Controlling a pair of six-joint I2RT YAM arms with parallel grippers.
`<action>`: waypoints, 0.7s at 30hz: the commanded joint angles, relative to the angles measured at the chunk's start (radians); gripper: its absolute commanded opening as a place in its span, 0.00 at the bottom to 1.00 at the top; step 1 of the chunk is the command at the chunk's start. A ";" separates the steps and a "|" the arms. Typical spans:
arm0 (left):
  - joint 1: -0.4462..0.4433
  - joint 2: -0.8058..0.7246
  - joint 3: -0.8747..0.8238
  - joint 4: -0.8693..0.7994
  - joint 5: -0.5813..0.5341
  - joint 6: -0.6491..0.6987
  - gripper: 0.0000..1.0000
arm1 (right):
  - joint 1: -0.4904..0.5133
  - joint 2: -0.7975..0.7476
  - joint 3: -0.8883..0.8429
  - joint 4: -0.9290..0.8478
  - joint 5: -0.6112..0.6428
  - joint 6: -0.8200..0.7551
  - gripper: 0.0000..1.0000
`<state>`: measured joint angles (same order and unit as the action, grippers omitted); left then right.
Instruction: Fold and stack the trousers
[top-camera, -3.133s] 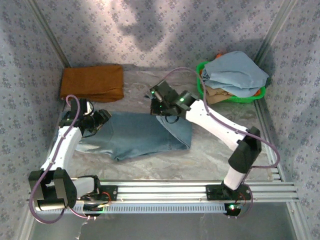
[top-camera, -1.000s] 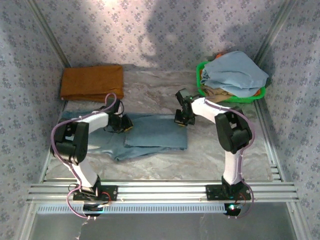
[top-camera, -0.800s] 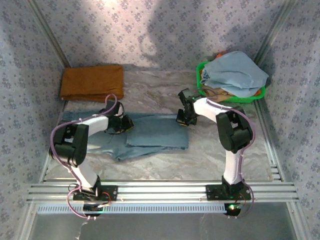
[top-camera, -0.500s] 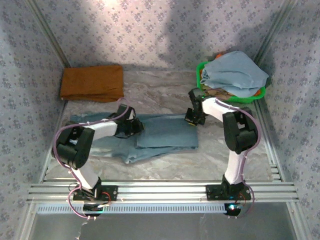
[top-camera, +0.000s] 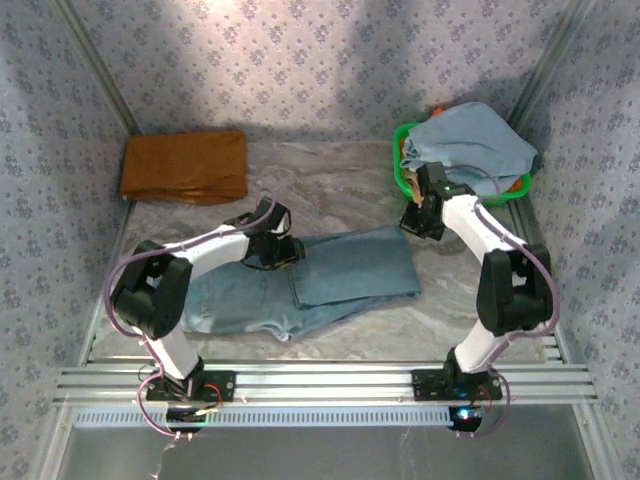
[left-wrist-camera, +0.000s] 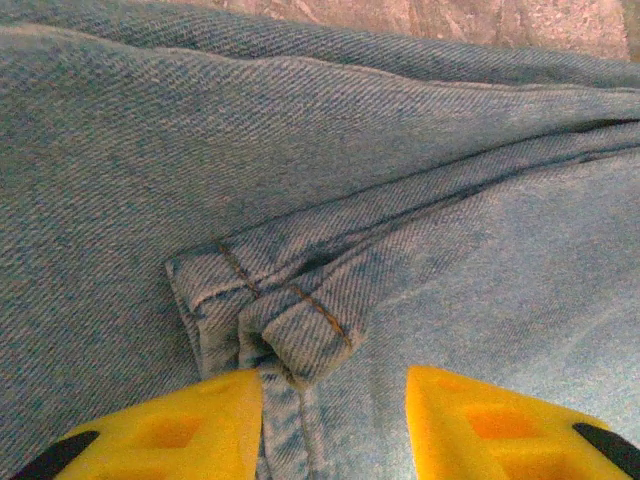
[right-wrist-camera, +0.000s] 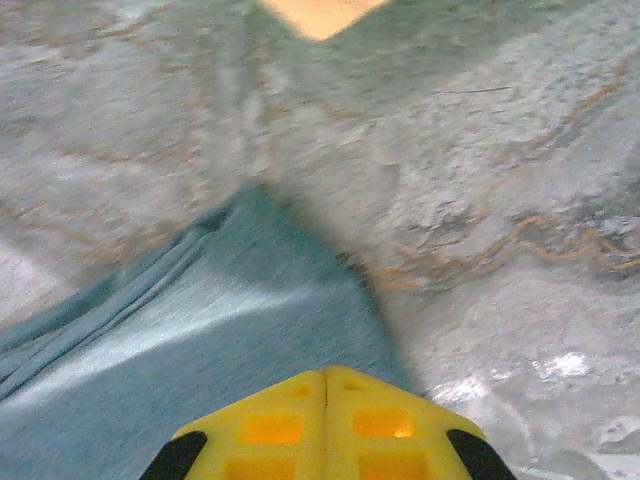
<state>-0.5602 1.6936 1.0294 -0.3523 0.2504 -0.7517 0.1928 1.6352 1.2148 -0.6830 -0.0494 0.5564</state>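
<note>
The trousers (top-camera: 350, 270) lie on the worktop (top-camera: 330, 190), left end effector (left-wrist-camera: 335, 420) parted astride a hem fold (left-wrist-camera: 290, 330), right end effector (right-wrist-camera: 325, 400) shut, raised near their far corner.

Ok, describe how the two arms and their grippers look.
Both the left arm and right arm have white links with black joints, each trailed by a looping lilac cable. The left gripper and right gripper have bright yellow fingers with recessed square pockets and black patches.
</note>
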 joint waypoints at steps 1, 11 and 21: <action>-0.040 -0.041 0.028 -0.087 -0.010 0.023 0.43 | 0.038 -0.038 -0.112 -0.026 -0.057 -0.002 0.00; -0.104 0.015 -0.087 0.049 0.007 -0.048 0.36 | 0.041 -0.044 -0.377 0.077 -0.086 0.076 0.00; -0.120 0.113 -0.086 0.124 0.001 -0.054 0.32 | -0.158 -0.117 -0.449 0.078 -0.094 0.080 0.00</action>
<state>-0.6704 1.7329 0.9497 -0.2321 0.2806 -0.7986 0.1036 1.5295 0.8070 -0.5713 -0.2077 0.6220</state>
